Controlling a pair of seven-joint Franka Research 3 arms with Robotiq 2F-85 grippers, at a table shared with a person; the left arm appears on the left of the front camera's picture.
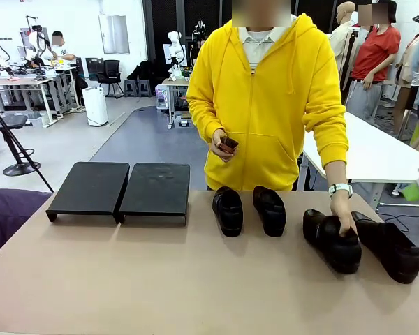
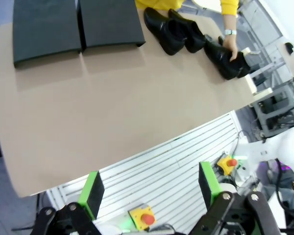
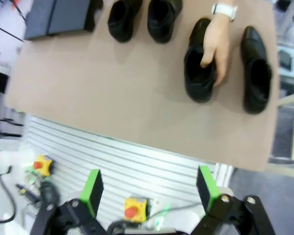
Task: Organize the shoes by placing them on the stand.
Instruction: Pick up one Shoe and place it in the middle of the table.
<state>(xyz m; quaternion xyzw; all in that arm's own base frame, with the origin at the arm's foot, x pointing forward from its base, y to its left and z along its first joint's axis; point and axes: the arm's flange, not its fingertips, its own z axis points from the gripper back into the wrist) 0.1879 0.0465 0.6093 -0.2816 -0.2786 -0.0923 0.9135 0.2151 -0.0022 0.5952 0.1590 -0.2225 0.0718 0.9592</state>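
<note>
Front view, stock as we find it.

Item 1: the stand (image 1: 119, 190). It is two matte-black platforms set side by side at the far left of the table (image 1: 160, 279), with both tops bare.

Item 2: the shoes (image 1: 228, 209). We count four, glossy black, all on the tabletop to the right of the stand. Two sit close together just beside the stand. The other two lie further right, near the table's right edge and set at a slant.

Item 3: a person's hand (image 1: 345, 222), with a white watch (image 1: 340, 188) at the wrist. It rests on the inner shoe of the right-hand pair, and in the right wrist view its fingers curl into the shoe's opening.

Item 4: left gripper (image 2: 149, 188). We find its green pads spread wide with nothing between them. It is held off the table's near edge, well apart from the shoes.

Item 5: right gripper (image 3: 149, 188). Its jaws likewise stand wide and empty, short of the table's near edge.
</note>
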